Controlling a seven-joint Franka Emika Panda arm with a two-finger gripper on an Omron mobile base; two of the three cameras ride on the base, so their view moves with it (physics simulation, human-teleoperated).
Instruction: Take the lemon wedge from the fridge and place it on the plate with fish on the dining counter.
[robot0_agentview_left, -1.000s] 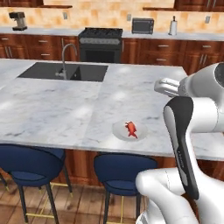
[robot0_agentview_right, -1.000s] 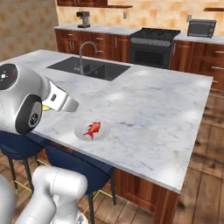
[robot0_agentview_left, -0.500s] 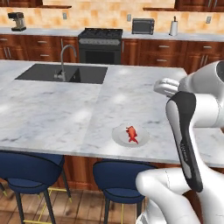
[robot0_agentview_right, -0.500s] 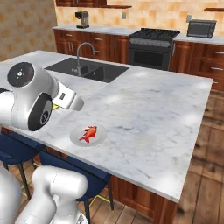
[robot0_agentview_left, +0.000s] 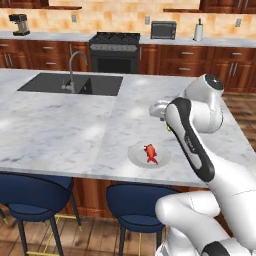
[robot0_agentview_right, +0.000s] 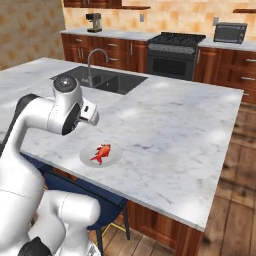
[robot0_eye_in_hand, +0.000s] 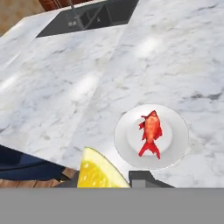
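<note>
Left base view: the plate (robot0_agentview_left: 149, 154) with the fish (robot0_agentview_left: 150, 153) sits near the front edge of the bench (robot0_agentview_left: 60, 125); the arm's wrist hangs just past it at 1 o'clock.

Right base view: the plate (robot0_agentview_right: 100, 154) lies at 5 o'clock of the wrist.

Hand view: the end effector (robot0_eye_in_hand: 114, 181) is closed on the lemon wedge (robot0_eye_in_hand: 98, 172). The plate (robot0_eye_in_hand: 175, 151) lies at 1 o'clock. Centre the wedge over bare plate beside the fish (robot0_eye_in_hand: 150, 131), descend, then release.

The dining counter (robot0_agentview_left: 60, 130) bears a plate (robot0_agentview_left: 136, 154) with fish (robot0_agentview_left: 150, 153).
</note>
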